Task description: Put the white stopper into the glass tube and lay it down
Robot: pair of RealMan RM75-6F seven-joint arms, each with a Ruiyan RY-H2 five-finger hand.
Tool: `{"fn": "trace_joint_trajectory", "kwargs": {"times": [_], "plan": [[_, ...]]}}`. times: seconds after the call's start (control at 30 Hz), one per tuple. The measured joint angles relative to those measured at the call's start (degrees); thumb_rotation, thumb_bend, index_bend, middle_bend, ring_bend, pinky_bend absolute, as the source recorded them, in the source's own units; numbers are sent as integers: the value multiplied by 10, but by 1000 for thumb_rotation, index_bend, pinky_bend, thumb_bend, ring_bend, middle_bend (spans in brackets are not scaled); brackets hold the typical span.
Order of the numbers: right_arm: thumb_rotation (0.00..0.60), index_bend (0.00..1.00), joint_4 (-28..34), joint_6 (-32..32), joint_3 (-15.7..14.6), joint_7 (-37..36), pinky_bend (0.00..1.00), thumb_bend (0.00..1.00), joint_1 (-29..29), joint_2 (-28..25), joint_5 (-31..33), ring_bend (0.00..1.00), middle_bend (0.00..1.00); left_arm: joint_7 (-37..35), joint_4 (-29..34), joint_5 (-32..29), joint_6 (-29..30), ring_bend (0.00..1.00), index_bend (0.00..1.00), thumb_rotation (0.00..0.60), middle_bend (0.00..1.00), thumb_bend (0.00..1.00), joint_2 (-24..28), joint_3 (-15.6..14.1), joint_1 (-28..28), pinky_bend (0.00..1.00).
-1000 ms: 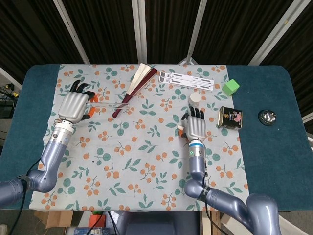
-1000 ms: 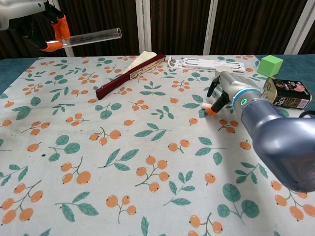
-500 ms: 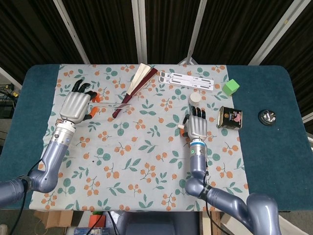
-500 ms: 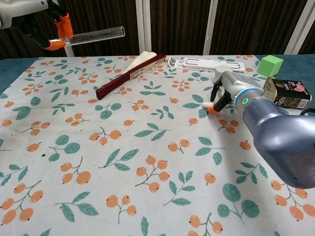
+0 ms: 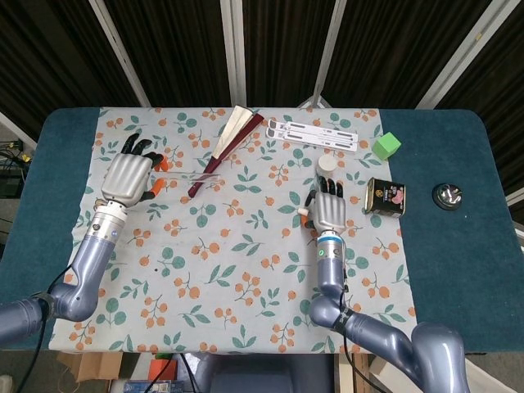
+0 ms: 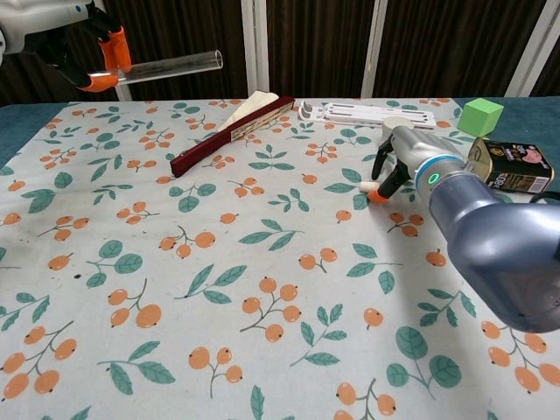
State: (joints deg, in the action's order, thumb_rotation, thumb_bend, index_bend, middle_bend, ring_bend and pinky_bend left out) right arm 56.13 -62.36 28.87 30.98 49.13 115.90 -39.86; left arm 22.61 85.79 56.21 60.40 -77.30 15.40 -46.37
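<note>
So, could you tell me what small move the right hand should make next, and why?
Probably close the grip and lift the white stopper. The right hand rests on the cloth with it between the thumb and fingers, while the left hand holds the glass tube level above the table with its open end pointing toward the middle, ready to receive the stopper.

Dark curtains [image 5: 172, 49] hang behind the blue table [image 5: 446, 246].
</note>
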Motion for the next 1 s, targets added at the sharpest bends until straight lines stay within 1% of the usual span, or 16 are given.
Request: {"fn": "trace_joint_trajectory", "kwargs": {"times": [0.2,0.47,0.73,1.0], "plan": [[600,536,-5,5,0,1,0,356,-1,2,5,0,99,0,-1,1,-1,143,599,600,638,604,-2,-2,0,0],[600,571,-7,8,-1,-1,0,470,-1,1,3,0,104,0,-4,0,-2,143,599,600,639,604,-3,-1,-1,0],[600,595,21,-1,-1,0,0,474,-3,-11,-7,0,109,2,6,2,2,143,599,600,639,603,-2,1,-2,0],[600,609,78,-17,-5,3,0,475,-17,-46,-18,0,110,6,24,3,8,143,599,600,639,603,-4,2,-2,0]]}}
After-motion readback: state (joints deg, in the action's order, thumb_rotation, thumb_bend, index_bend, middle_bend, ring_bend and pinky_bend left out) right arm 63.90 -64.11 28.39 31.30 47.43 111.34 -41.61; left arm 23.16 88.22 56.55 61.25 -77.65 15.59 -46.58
